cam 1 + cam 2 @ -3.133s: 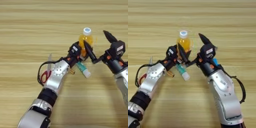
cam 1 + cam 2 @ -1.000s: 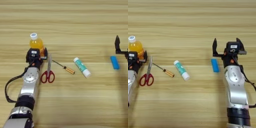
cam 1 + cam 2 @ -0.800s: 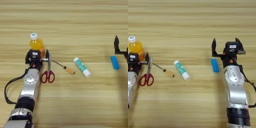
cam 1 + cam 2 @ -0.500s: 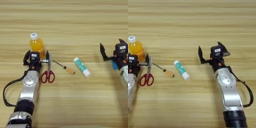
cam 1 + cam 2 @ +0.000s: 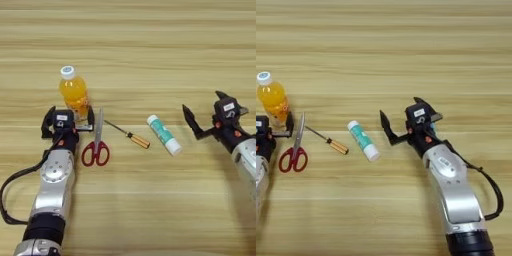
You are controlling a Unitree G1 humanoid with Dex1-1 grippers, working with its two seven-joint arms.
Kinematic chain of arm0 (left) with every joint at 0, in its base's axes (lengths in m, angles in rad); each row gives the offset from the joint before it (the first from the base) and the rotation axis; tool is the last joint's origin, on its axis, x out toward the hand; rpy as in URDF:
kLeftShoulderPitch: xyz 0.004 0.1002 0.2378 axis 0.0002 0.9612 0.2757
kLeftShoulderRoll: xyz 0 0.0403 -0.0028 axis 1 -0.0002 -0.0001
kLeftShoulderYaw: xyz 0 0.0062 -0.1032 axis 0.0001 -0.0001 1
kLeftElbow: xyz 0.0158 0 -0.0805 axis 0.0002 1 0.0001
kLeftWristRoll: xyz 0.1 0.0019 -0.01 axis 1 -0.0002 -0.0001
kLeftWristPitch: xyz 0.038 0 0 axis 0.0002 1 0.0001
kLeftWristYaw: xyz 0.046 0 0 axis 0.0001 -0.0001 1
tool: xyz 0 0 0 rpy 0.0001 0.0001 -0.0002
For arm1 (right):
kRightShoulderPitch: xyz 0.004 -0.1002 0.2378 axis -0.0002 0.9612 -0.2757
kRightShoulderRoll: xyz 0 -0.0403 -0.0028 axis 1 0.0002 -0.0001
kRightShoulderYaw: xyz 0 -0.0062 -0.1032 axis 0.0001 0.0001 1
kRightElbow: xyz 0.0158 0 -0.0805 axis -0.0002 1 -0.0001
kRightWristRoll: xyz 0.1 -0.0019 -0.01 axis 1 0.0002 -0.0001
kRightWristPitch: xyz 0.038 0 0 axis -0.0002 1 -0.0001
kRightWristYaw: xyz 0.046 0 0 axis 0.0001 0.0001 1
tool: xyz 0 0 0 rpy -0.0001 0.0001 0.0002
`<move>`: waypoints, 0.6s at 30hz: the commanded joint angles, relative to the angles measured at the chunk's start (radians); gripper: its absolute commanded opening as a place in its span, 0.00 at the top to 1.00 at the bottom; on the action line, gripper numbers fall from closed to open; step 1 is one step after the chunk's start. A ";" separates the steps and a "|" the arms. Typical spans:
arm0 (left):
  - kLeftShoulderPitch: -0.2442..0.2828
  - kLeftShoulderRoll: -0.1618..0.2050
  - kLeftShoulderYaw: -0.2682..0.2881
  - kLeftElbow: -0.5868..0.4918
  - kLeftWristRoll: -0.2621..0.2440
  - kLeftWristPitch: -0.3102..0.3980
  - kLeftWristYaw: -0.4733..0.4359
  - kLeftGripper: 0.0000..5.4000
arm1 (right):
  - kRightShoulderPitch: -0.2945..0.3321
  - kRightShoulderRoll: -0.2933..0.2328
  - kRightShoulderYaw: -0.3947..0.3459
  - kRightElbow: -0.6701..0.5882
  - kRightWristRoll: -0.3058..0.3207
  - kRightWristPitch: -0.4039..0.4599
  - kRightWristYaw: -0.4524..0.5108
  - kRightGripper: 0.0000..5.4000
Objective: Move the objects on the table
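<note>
Your left gripper stood spread wide, empty, just below orange-drink bottle, which stood upright at table left. Red-handled scissors lay closed just right of that gripper, blades pointing away from you. Thin screwdriver lay diagonal between scissors and glue stick. Your right gripper stood open, holding nothing, near glue stick's right side, apart from it. Blue block: only small sliver visible behind right gripper, cannot confirm position.

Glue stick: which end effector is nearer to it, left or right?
Right. The right end effector, open, sits just right of the glue stick; the left end effector is far left, beyond the scissors.
</note>
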 commanded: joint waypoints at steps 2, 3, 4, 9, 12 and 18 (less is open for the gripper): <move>0.023 -0.014 -0.005 -0.031 -0.010 0.012 -0.004 0.01 | 0.057 -0.063 0.041 -0.079 0.020 0.072 0.085 0.00; 0.024 -0.015 -0.007 -0.034 -0.010 0.013 -0.003 0.01 | 0.065 -0.071 0.047 -0.093 0.017 0.077 0.095 0.00; 0.025 -0.015 -0.007 -0.036 -0.010 0.014 -0.003 0.01 | 0.071 -0.078 0.052 -0.105 0.017 0.083 0.102 0.00; 0.030 -0.018 -0.013 -0.042 -0.010 0.016 -0.005 0.01 | 0.097 -0.105 0.080 -0.151 0.039 0.122 0.148 0.00; 0.032 -0.020 -0.015 -0.044 -0.010 0.017 -0.007 0.01 | 0.102 -0.109 0.097 -0.154 0.037 0.132 0.161 0.00; 0.034 -0.024 -0.015 -0.043 -0.008 0.015 -0.006 0.01 | 0.102 -0.110 0.134 -0.123 0.026 0.131 0.179 0.00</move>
